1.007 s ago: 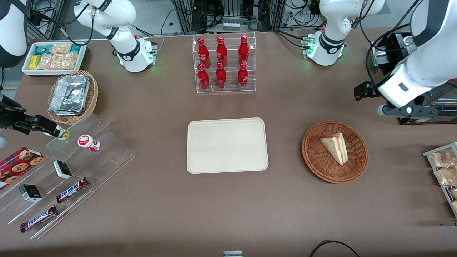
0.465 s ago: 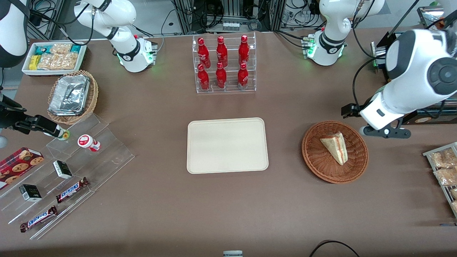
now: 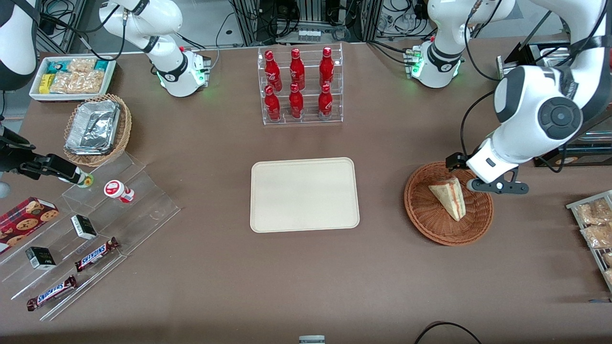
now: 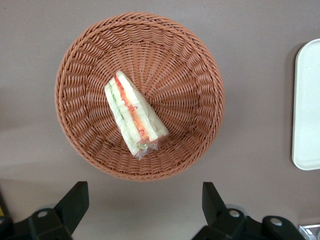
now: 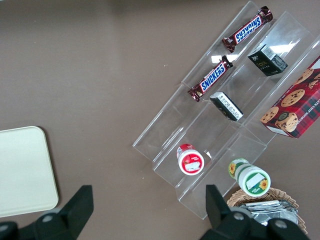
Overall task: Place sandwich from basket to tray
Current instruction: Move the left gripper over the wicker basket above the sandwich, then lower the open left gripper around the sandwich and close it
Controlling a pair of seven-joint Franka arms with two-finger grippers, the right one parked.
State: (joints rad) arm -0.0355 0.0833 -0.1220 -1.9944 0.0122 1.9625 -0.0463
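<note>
Hovering above the basket [image 4: 139,95] right now, the gripper [image 4: 142,212] has its 2 fingers spread wide with nothing between them. The sandwich [image 4: 134,114] lies in the basket, directly below and slightly ahead of the fingertips, so I'd call this the approach step. Next move looks like coming straight down, centering over the wedge and closing across its bread faces. The tray [image 3: 304,194] sits well apart sideways, empty.

- The basket [image 4: 139,95] sits on the brown counter [image 4: 260,60].
- The sandwich [image 4: 134,114] lies in the basket, filling edge upward.
- The end effector [image 4: 145,212] hangs above the basket, fingers [image 4: 75,202] spread wide.
- One edge of the tray [image 4: 306,105] shows, apart from the basket.
</note>
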